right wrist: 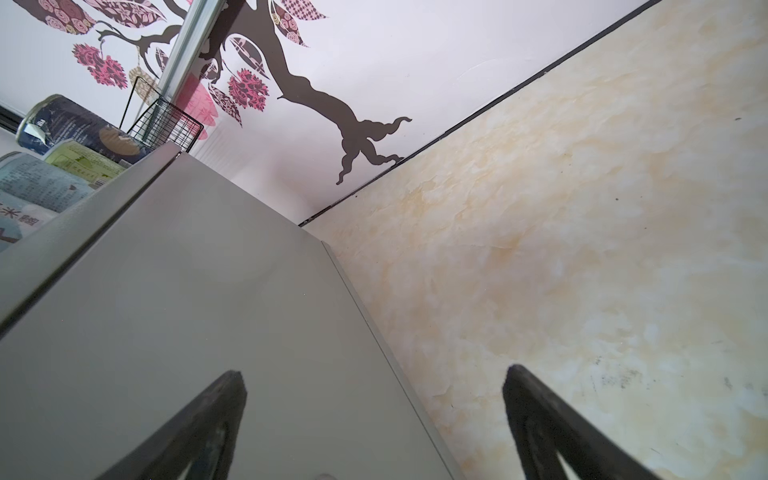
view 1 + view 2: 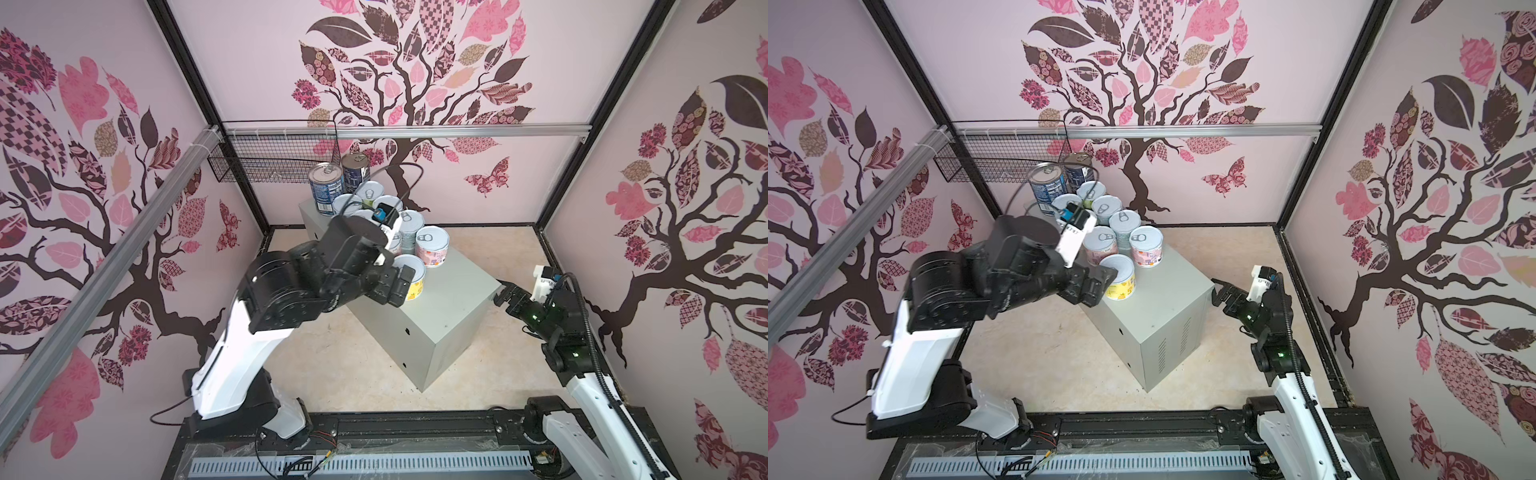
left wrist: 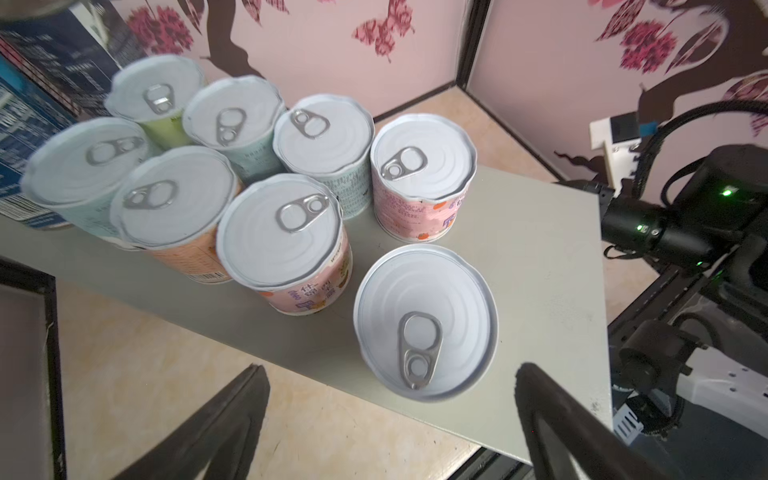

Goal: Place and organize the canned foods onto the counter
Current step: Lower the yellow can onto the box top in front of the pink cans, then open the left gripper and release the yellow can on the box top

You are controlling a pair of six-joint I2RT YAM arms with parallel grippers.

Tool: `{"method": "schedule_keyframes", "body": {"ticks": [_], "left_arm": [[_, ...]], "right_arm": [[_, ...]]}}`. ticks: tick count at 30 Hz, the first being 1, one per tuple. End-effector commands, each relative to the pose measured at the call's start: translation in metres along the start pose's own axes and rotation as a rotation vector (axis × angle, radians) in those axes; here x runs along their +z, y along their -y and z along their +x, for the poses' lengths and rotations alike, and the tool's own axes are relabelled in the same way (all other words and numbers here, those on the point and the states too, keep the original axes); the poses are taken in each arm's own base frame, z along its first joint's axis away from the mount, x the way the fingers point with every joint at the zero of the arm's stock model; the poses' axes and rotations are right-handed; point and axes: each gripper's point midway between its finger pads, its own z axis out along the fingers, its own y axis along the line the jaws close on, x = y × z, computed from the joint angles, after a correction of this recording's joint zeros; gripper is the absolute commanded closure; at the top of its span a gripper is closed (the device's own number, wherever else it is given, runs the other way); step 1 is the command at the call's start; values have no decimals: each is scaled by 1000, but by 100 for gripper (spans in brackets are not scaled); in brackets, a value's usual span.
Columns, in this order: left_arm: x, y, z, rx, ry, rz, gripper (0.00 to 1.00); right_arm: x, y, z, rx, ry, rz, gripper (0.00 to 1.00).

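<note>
On the counter (image 3: 540,249), the yellow-labelled can (image 2: 1122,286) stands just beyond the released left gripper (image 3: 390,368).

Left tool (image 3: 392,370) and right tool (image 1: 374,374) both reach toward the middle (each spread wide).

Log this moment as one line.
left gripper open at yellow-labelled can | right gripper open, empty, beside counter | ten cans on counter

Cans (image 2: 432,246) crowd the far end of the counter (image 2: 451,309); the near end lies free.
</note>
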Motion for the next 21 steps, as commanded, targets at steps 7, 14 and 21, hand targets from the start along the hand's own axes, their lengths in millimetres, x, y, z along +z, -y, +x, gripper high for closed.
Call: {"method": "schedule_keyframes", "body": {"ticks": [7,14,21], "left_arm": [[-27,-4,27,-21,76,102,19],[-16,8,53,-51,86,191,48],[-1,18,52,-142,140,230,66]], "right_arm": [[-30,-38,-48,-36,107,-7,0],[-38,-57,-66,-50,120,-30,0],[-37,-65,-73,-51,118,-45,0]]}}
